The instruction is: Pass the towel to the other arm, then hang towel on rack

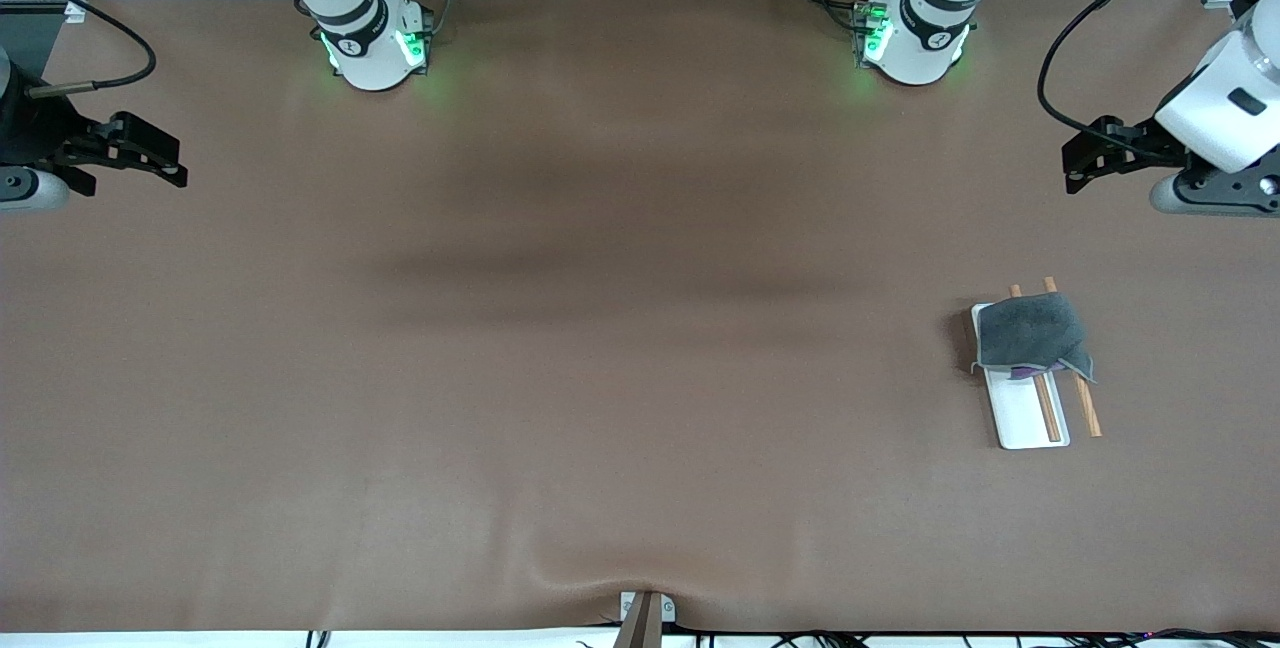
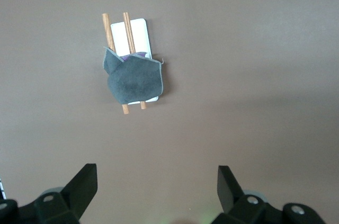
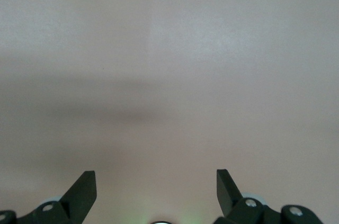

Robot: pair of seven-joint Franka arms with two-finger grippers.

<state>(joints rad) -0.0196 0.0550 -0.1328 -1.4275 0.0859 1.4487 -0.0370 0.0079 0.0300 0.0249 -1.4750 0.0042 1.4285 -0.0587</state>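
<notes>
The dark grey towel (image 1: pixel 1030 333) is draped over the rack's two wooden rods (image 1: pixel 1088 413), covering the end of the rack farther from the front camera. A bit of purple underside shows at its lower edge. The rack's white base (image 1: pixel 1025 418) lies on the table toward the left arm's end. In the left wrist view the towel (image 2: pixel 135 78) hangs on the rack (image 2: pixel 139 30). My left gripper (image 1: pixel 1072 166) (image 2: pixel 157 179) is open and empty, up in the air near the table's end, apart from the rack. My right gripper (image 1: pixel 178 163) (image 3: pixel 155 175) is open and empty at the right arm's end.
The brown table mat (image 1: pixel 600 378) spans the whole view. The two arm bases (image 1: pixel 375 48) (image 1: pixel 910 38) stand along the table's back edge. A small metal bracket (image 1: pixel 645 613) sits at the front edge, where the mat wrinkles.
</notes>
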